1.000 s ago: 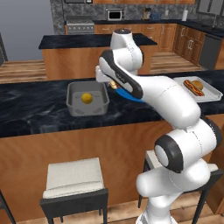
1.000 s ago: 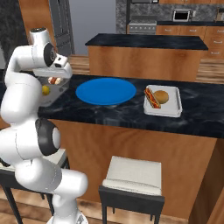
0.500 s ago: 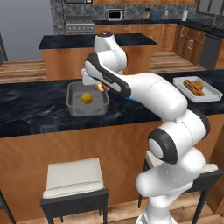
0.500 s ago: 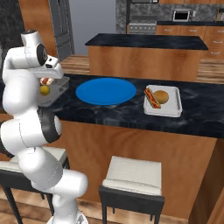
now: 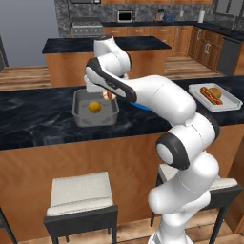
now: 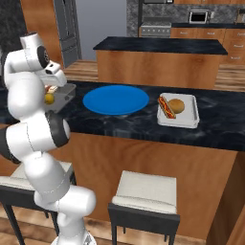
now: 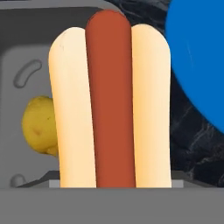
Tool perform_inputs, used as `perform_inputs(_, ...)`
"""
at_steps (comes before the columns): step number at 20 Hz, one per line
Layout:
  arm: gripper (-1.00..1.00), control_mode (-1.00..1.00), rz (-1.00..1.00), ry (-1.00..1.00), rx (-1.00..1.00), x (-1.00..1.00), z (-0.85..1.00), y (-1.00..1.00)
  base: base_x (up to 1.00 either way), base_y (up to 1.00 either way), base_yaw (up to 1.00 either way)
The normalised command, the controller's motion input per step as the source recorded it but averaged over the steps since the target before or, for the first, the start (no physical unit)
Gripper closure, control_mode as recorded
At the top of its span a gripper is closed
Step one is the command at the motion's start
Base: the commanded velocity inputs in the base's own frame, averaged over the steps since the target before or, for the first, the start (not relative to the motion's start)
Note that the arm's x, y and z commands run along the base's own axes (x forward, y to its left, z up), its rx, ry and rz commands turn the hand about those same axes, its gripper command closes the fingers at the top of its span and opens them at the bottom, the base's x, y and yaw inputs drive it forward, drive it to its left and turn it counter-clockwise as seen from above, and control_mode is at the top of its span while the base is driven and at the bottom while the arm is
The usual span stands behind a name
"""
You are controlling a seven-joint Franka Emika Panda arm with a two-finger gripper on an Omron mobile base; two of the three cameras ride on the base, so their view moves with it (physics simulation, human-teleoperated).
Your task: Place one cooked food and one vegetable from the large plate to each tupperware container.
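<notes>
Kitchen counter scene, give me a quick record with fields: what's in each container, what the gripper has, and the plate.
grey tub: holds the yellow ball
white tray: holds a hot dog and the golden-brown ball
blue plate: bare, no food on it
gripper: over the grey tub, carrying the second hot dog
second hot dog: above the tub, not yet set down
remaining: release hot dog into the tub

Counter (image 5: 38,119) layout, left base view: tub (image 5: 81,114) at left, plate (image 6: 115,99) in the middle, tray (image 6: 189,118) at right. Ball (image 5: 94,107) in the tub. Hot dog (image 7: 109,100) above the tub, over the edge nearest the plate. Other hot dog (image 6: 166,106) and bigger ball (image 6: 176,105) side by side in the tray.
</notes>
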Motion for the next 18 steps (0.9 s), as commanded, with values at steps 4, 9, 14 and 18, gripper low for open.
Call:
perform_inputs(4, 1.0, -1.0, -0.12, 0.0, 0.0, 0.0, -0.21, 0.08, 0.0, 0.0, 0.0)
perform_inputs(9, 1.0, -1.0, -0.06, 0.02, 0.0, 0.08, -0.17, 0.11, 0.0, 0.0, 0.0)
perform_inputs(14, 1.0, -1.0, 0.0, 0.05, 0.0, 0.24, -0.21, 0.02, 0.0, 0.0, 0.0)
perform_inputs(18, 1.0, -1.0, 0.0, 0.01, -0.04, 0.21, -0.4, 0.0, 0.0, 0.0, 0.0)
